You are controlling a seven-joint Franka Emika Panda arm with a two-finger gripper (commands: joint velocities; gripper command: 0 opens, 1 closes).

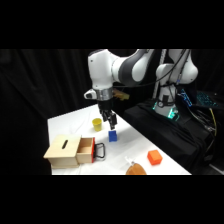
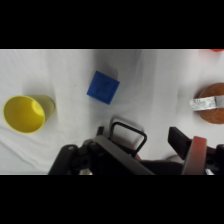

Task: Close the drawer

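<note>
The drawer [image 1: 86,150] stood pulled out of its box [image 1: 63,151] near the tabletop's [image 1: 140,150] front edge; the tool [image 1: 110,121] hovered above, grip open, closing undone.

Side view across; wrist view downward

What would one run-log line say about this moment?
task: close drawer | drawer: pulled out of box | gripper: above table, clear of handle | nearby: blue cube, yellow cup
</note>
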